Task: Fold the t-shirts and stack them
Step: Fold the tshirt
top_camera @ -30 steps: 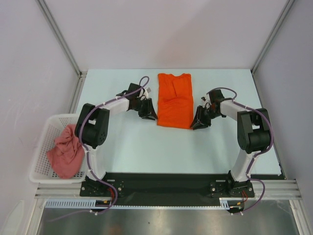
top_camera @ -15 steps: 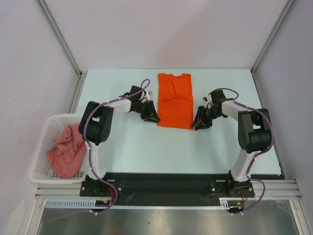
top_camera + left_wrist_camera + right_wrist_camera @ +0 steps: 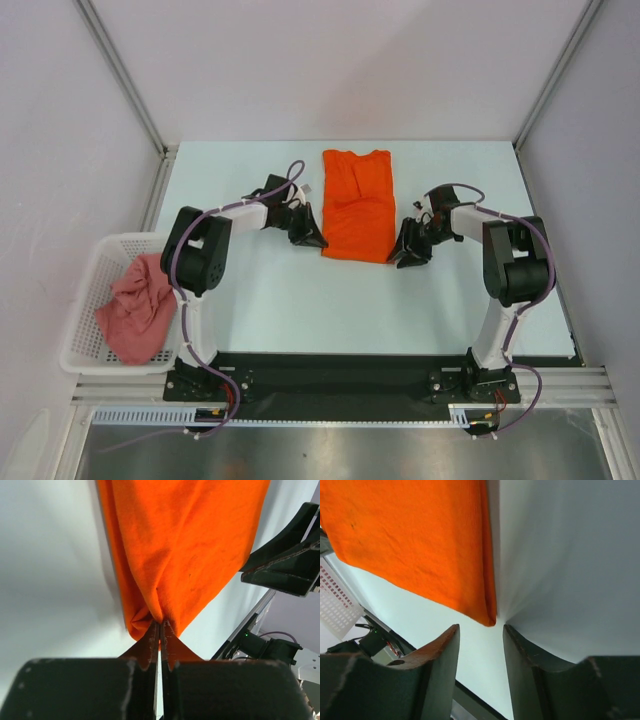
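Now left fingers (image 3: 150,647) tight on orange t-shirt (image 3: 357,205) corner; right fingers (image 3: 437,652) apart beside edge.

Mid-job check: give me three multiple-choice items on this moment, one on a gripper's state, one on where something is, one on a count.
1. The left gripper is: A open; B shut on the orange shirt; C out of view.
2. The pink shirt is: A in the basket; B on the orange shirt; C on the floor.
3. Shirts lying on the table: A none; B one; C two.
Answers: 1 B, its fingers pinch a corner of the cloth. 2 A, it lies bunched inside the basket. 3 B, only the orange one lies there.
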Motion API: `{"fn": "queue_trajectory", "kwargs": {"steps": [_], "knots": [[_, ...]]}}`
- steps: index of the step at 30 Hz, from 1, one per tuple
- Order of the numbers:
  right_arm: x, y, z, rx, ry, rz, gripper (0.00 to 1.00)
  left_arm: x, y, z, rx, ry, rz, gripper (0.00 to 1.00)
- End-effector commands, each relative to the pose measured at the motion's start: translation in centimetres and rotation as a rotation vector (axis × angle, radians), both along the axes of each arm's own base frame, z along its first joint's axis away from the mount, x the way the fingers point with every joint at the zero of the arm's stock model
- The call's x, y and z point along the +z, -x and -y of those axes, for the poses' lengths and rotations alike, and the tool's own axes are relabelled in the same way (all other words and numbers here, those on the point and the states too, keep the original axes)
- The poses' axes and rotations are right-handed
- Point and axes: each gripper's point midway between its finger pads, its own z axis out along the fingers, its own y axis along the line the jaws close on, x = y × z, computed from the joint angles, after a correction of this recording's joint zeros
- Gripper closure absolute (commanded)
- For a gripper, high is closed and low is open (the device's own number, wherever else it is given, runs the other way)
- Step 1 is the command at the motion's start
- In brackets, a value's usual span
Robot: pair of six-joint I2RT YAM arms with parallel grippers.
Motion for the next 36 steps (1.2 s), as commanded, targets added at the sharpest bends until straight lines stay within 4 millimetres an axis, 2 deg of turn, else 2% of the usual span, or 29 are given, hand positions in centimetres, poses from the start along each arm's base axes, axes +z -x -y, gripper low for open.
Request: {"fn": "queue_trajectory", "kwargs": {"steps": [1,3,6,7,8,15,18,19,24,26,28,29,30,31,32,33,34,36], "knots": [[0.1,-1.9,-0.6,0.004,-0.012,0.049,0.56,-0.5,0.0,-0.9,0.002,-0.018,-0.009,1.00],[-0.1,-2.2,-0.7,0.007,-0.013,0.046,0.64,-1.0,0.4,-1.0,-0.005,-0.028,-0.028,1.00],[-0.5,-2.1,-0.5,0.003,0.000,0.031,0.87,-1.4,0.9,-1.1,-0.017,-0.033,-0.045,1.00],[-0.8,-1.7,0.0,-0.009,0.035,0.006,0.98,-1.5,0.9,-1.3,-0.015,-0.041,-0.046,1.00],[-0.7,-1.5,0.4,-0.013,0.055,-0.004,1.00,-1.6,1.2,-1.4,-0.017,-0.049,-0.052,1.00],[-0.2,2.1,2.8,0.004,0.175,-0.083,1.00,-1.8,3.3,-1.9,-0.048,-0.071,-0.061,1.00],[-0.1,4.4,3.2,0.005,0.179,-0.151,1.00,-1.8,5.1,-1.4,-0.087,-0.076,-0.064,1.00],[-0.2,5.7,3.4,0.001,0.186,-0.194,1.00,-1.9,5.6,-1.3,-0.094,-0.080,-0.069,1.00],[0.3,8.2,4.0,-0.061,0.210,-0.234,1.00,-1.6,7.5,-1.9,-0.087,-0.112,-0.066,0.99],[0.5,8.6,4.5,-0.079,0.224,-0.241,1.00,-1.2,8.0,-2.0,-0.095,-0.104,-0.065,0.93],[0.7,8.8,5.1,-0.086,0.246,-0.249,0.90,-0.6,8.8,-2.4,-0.107,-0.112,-0.063,0.83],[1.3,8.2,5.3,-0.086,0.251,-0.223,0.81,-0.4,9.1,-2.7,-0.111,-0.121,-0.063,0.77],[1.7,8.0,5.5,-0.085,0.260,-0.221,0.77,-0.2,9.2,-2.9,-0.122,-0.130,-0.045,0.73],[2.0,7.5,6.0,-0.081,0.286,-0.198,0.68,0.8,8.9,-3.2,-0.117,-0.145,-0.006,0.69],[2.5,7.0,6.2,-0.081,0.296,-0.178,0.65,1.2,9.0,-3.4,-0.121,-0.149,-0.001,0.66],[3.3,5.8,6.2,-0.076,0.299,-0.134,0.63,1.9,8.6,-3.2,-0.127,-0.141,0.027,0.64],[3.8,5.2,5.9,-0.058,0.282,-0.106,0.57,2.7,8.3,-2.9,-0.129,-0.127,0.045,0.63],[4.8,3.3,5.3,-0.051,0.262,-0.046,0.53,4.3,7.4,-1.7,-0.138,-0.068,0.074,0.63]]}}
